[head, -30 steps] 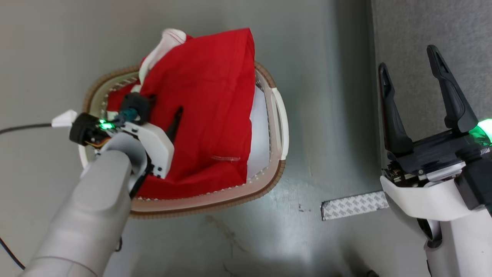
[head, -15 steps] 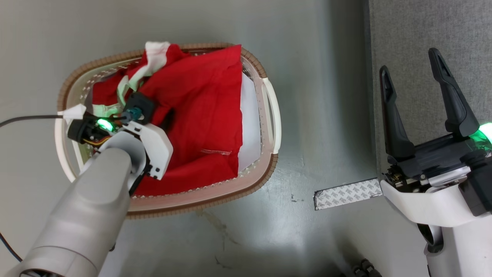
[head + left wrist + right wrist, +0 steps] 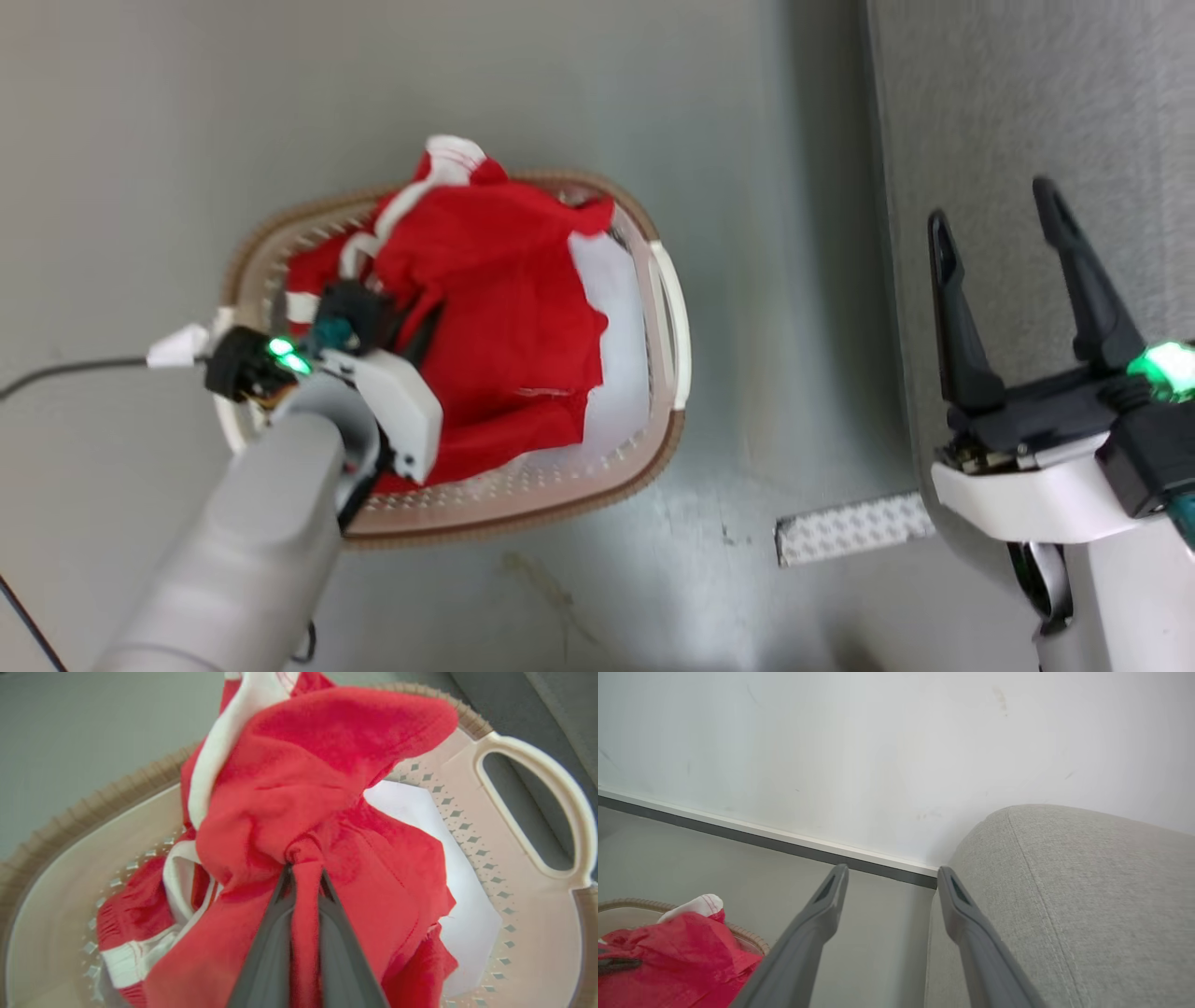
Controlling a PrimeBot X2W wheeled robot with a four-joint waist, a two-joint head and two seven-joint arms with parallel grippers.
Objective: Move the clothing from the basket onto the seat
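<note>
Bright red clothing (image 3: pixel 504 308) with white striped trim lies bunched in the oval cream basket (image 3: pixel 597 485) on the floor. My left gripper (image 3: pixel 422 327) reaches into the basket from the lower left. In the left wrist view it (image 3: pixel 304 872) is shut on a pinched fold of the red clothing (image 3: pixel 317 765), which rises above the basket's rim (image 3: pixel 528 751). My right gripper (image 3: pixel 992 205) is open and holds nothing, at the right over the edge of the grey seat (image 3: pixel 1027 93). The right wrist view has the open fingers (image 3: pixel 893 870) beside the seat's rounded arm (image 3: pixel 1064 882).
A flat white sheet (image 3: pixel 621 373) lines the basket under the clothing. A patterned tape strip (image 3: pixel 854 527) lies on the grey floor between basket and seat. A black cable (image 3: pixel 75 373) trails left from my left wrist. A wall with a dark baseboard (image 3: pixel 784 840) stands beyond.
The head view has shifted. The red clothing, spread wide over the basket a second ago, is now gathered into a narrower bunch in my left gripper. The right gripper stays open.
</note>
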